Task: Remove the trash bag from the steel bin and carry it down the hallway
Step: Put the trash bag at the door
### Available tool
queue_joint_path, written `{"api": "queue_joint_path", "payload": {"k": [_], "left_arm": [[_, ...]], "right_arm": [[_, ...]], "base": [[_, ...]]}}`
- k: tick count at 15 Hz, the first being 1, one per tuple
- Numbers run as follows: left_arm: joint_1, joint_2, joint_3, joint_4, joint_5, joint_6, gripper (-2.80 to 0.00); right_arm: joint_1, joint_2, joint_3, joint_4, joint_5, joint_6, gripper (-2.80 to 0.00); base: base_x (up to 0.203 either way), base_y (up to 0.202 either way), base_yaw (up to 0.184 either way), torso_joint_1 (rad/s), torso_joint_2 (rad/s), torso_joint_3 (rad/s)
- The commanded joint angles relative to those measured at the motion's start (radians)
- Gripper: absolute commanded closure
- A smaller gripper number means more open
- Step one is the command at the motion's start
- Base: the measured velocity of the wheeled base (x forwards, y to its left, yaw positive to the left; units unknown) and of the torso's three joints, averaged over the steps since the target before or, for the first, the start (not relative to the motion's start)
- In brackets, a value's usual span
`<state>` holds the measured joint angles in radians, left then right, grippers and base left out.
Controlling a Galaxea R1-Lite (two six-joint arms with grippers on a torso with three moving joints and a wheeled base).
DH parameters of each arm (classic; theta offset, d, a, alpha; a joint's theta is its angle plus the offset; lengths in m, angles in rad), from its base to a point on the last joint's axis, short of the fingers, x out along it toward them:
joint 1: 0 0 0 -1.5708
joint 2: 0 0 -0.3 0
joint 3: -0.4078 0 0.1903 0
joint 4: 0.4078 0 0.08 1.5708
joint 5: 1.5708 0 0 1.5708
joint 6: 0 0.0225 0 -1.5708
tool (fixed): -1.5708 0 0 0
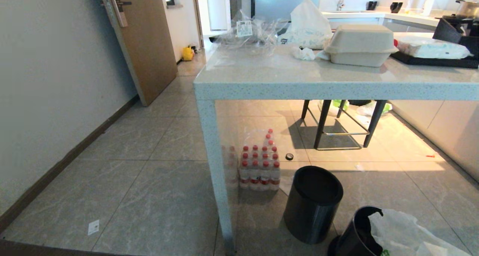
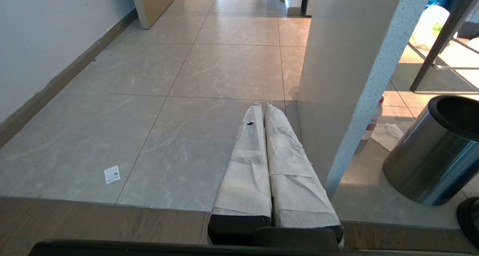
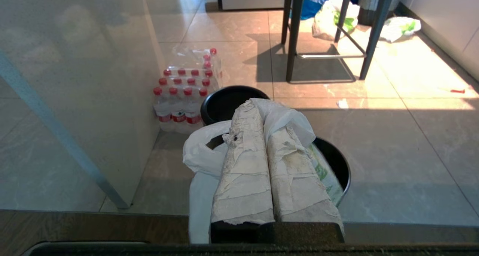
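- Right hand (image 3: 262, 110), its paper-wrapped fingers pressed together, sits at the centre of the right wrist view, over the thin white plastic trash bag (image 3: 202, 155) with green print; the bag is clamped.
- Left hand (image 2: 261, 106), fingers likewise together, hangs above the grey marble-look floor tiles (image 2: 168, 136).
- That trash bag (image 1: 404, 231) drapes from the steel bin (image 1: 355, 235) at the head view's lower right.
- Beside it stands a dark cylindrical bin (image 1: 312, 203), near a pack of red-capped water bottles (image 1: 260, 162) under the speckled bench (image 1: 299, 85).

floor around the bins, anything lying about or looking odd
Yes. A small black ring lies loose on the tiles beyond the dark bin, a paper label lies near the wall, a red scrap sits by the cabinets, and filled plastic bags are dumped behind the stool.
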<state>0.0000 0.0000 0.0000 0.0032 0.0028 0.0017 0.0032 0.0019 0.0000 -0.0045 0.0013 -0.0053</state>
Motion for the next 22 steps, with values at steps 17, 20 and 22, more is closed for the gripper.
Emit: {"api": "queue_joint_path", "payload": {"k": [17,20,22], "left_arm": [[0.0,0.0,0.002,0.0,0.0,-0.002,0.0],[0.0,-0.001,0.002,0.0,0.0,-0.002,0.0],[0.0,0.0,0.002,0.0,0.0,-0.003,0.0]], "right_arm": [[0.0,0.0,0.0,0.0,0.0,-0.001,0.0],[0.0,0.0,0.0,0.0,0.0,-0.001,0.0],[0.0,0.0,0.0,0.0,0.0,-0.001,0.0]], "base": [[0.0,0.161,0.0,0.002,0.0,0.003],[0.0,0.196,0.0,0.003,0.0,0.002],[0.0,0.19,0.0,0.002,0.0,-0.001]]}}
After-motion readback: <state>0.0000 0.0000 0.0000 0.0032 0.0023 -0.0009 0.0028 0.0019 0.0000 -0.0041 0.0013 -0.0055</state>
